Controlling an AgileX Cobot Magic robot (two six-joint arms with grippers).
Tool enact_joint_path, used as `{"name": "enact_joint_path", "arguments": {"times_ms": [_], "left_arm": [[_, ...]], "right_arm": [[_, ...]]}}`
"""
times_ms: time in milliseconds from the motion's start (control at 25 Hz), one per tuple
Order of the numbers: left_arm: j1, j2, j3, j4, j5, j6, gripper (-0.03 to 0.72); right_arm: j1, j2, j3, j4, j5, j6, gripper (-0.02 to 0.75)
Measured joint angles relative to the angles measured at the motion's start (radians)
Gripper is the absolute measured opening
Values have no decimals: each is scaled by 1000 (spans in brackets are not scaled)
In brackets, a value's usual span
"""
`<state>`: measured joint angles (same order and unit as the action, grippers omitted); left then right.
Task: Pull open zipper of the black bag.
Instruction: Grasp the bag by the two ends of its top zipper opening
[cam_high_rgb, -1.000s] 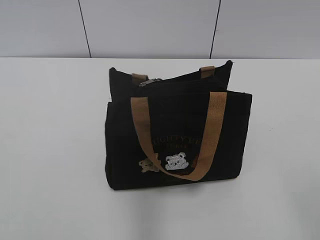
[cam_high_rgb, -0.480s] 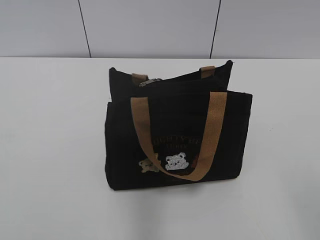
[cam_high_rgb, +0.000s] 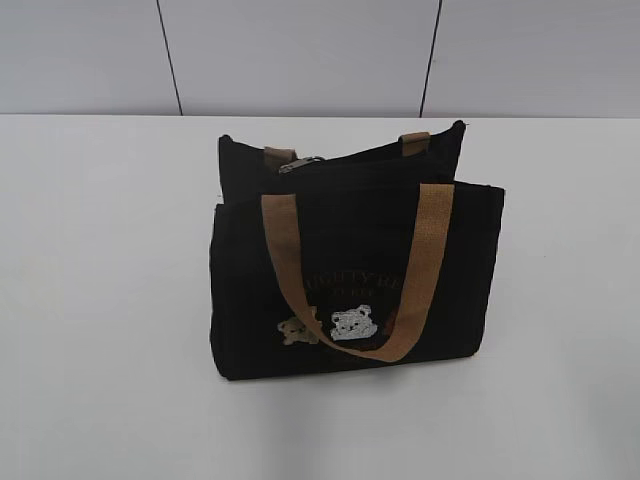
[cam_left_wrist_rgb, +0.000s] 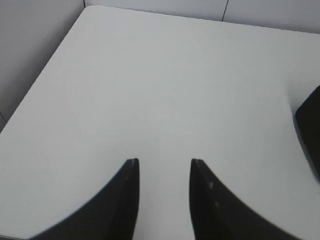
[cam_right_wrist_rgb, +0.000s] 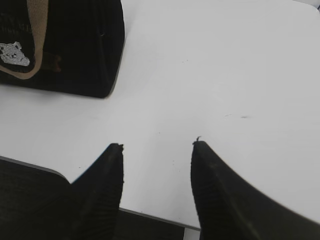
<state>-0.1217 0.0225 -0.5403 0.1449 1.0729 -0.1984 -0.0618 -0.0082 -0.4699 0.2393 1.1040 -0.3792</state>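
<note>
The black bag (cam_high_rgb: 350, 270) lies flat in the middle of the white table, its tan handle draped over the embroidered bears. The zipper (cam_high_rgb: 370, 162) runs along the bag's top edge, with its small metal pull tab (cam_high_rgb: 301, 163) near the left end. Neither arm shows in the exterior view. In the left wrist view my left gripper (cam_left_wrist_rgb: 162, 161) is open over bare table, with a corner of the black bag (cam_left_wrist_rgb: 310, 125) at the right edge. My right gripper (cam_right_wrist_rgb: 157, 145) is open and empty near the table's front edge, the black bag (cam_right_wrist_rgb: 75, 45) up to its left.
The white table (cam_high_rgb: 100, 300) spreads wide on both sides of the bag. A grey panelled wall (cam_high_rgb: 300, 50) rises behind the table's far edge. The table's front edge (cam_right_wrist_rgb: 150, 216) shows just below my right fingers.
</note>
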Motion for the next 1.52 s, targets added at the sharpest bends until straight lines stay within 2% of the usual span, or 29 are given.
{"name": "enact_joint_path", "arguments": {"times_ms": [160,480,720,920,1040,1120,1320,1520], "left_arm": [[0,49,0,-4,-2,87,283],[0,127,-4,-47,-14,422,290],[0,177,-53,-106,-54,488,325],[0,278,-57,-211,-158,532,410],[0,356,-57,-256,-238,557,440],[0,418,-59,-328,-285,604,459],[0,596,-109,-534,-323,838,475],[0,830,-218,-662,-330,1045,476]], "right_arm": [[0,0,0,0,0,0,343],[0,0,0,0,0,0,343],[0,37,-11,0,0,0,343],[0,159,-71,18,-28,-71,344],[0,252,-119,64,-68,-174,370],[0,323,-146,113,-102,-241,396],[0,505,-216,233,-136,-347,413],[0,700,-307,271,-135,-417,415]]}}
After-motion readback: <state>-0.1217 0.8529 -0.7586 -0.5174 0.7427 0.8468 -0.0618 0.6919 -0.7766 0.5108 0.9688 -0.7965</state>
